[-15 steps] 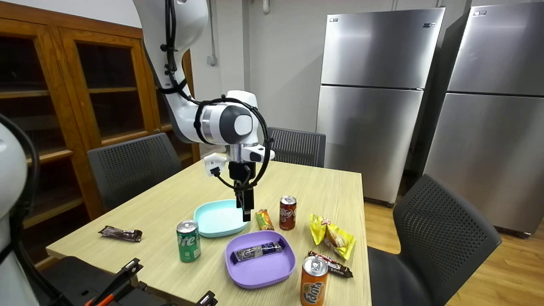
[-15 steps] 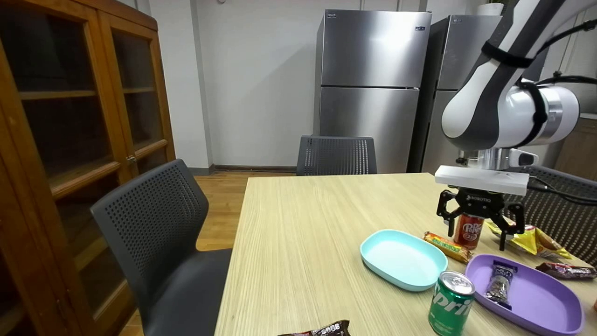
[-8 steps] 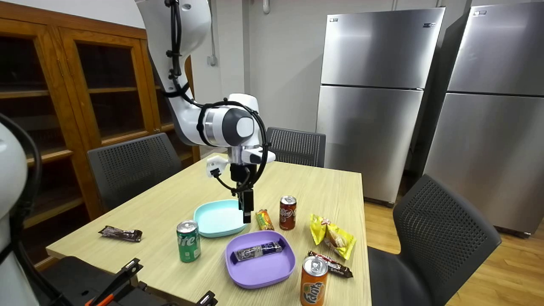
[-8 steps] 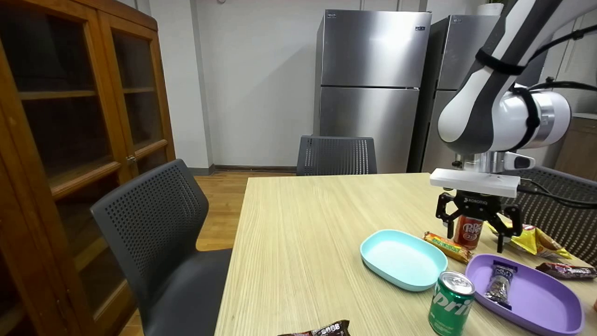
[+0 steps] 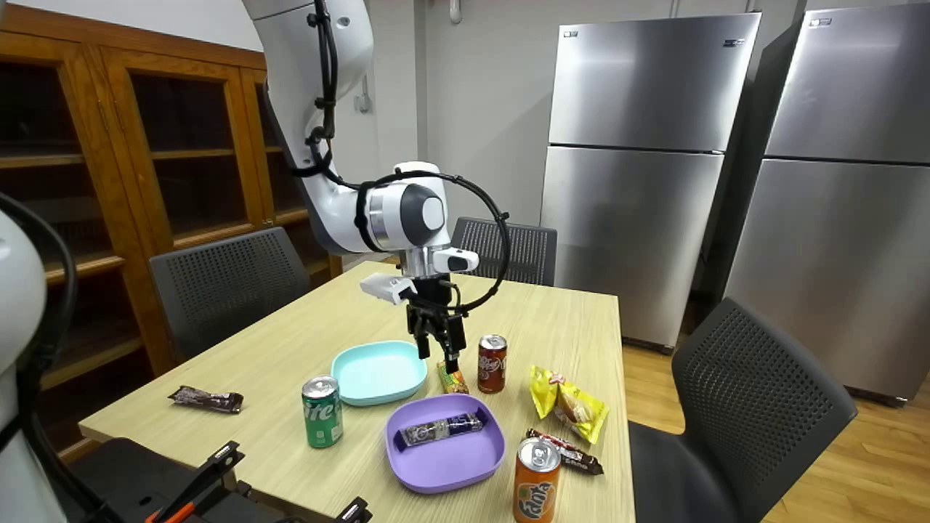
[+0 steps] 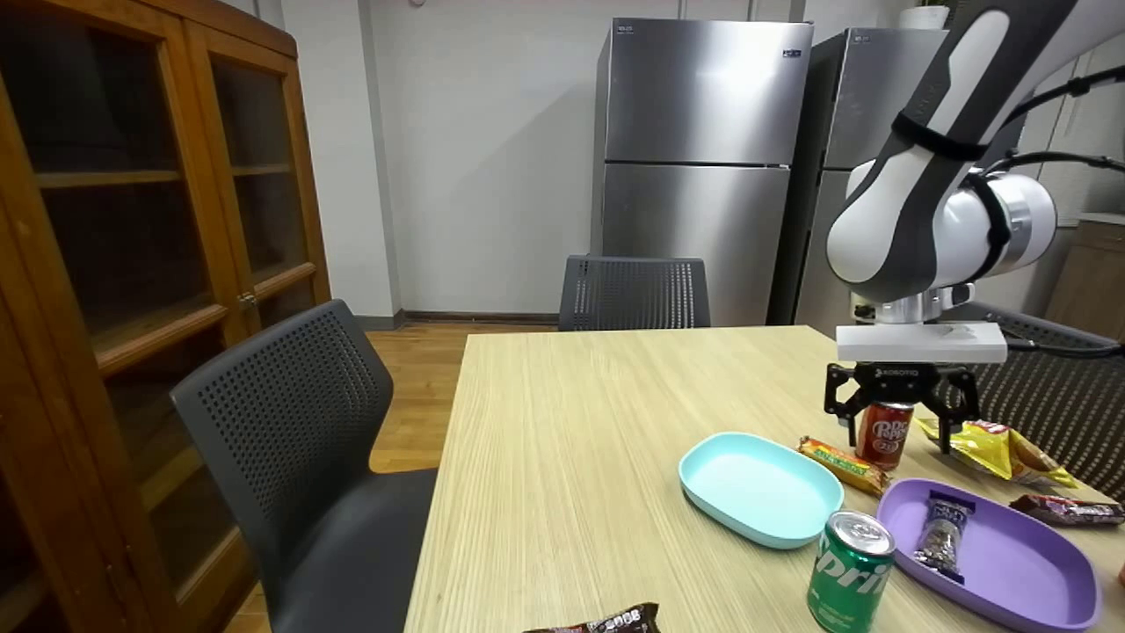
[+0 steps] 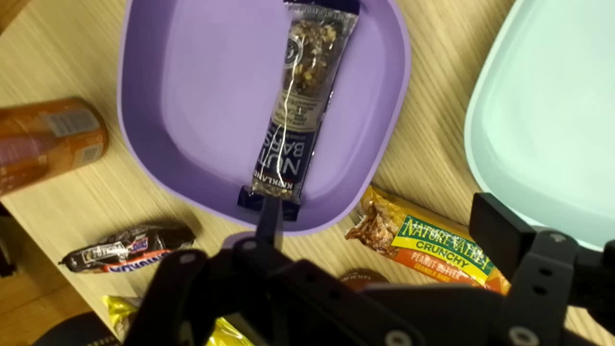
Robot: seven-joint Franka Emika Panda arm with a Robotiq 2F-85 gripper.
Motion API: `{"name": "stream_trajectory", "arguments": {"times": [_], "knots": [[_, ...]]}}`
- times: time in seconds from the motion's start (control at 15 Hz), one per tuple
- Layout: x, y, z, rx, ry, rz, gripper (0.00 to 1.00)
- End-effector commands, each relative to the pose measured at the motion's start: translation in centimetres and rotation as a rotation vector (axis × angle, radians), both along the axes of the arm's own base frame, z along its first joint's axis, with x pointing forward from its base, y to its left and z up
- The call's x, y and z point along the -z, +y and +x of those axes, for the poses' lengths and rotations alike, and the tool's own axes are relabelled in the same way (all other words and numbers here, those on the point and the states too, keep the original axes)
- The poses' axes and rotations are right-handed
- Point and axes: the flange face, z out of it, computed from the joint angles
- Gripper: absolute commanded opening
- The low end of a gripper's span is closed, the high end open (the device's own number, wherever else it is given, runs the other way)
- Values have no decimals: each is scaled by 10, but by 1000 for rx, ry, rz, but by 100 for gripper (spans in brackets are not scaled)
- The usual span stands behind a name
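The robot's black claw (image 5: 438, 357) hangs in the air over the table (image 5: 305, 327), and its two fingers (image 7: 502, 226) are spread wide apart. The thing closest to it is the crunchy bar (image 5: 455, 383) in an orange and green wrapper, lying on the wood. In the wrist view, that bar shows between the fingers, but I can't tell how high above it they are. Make the bar the middle of a clock in an exterior view. The dark red can (image 5: 492, 365) stands at 3 o'clock, just beside it. The yellow bag (image 5: 570, 404) is between 3 and 4 o'clock. A dark candy bar (image 5: 574, 456) lies at 4 o'clock, with the orange can (image 5: 536, 485) standing in front of part of it at 5 o'clock. At 6 o'clock sits the purple plate (image 5: 461, 465). A nut bar (image 5: 440, 430) lies slanted in it, and one end leans on the plate's side. The blue plate (image 5: 378, 373) is at 9 o'clock, just beside the crunchy bar. The green can (image 5: 322, 412) stands near that plate, between 8 and 9 o'clock, and a brown wrapped bar (image 5: 206, 400) lies well apart, near 9 o'clock.
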Motion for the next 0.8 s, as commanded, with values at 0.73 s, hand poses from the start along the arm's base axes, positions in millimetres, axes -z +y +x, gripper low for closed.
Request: {"name": "stream_trajectory", "arguments": {"times": [0.73], "knots": [[2, -11, 9, -124, 17, -33, 100]]}}
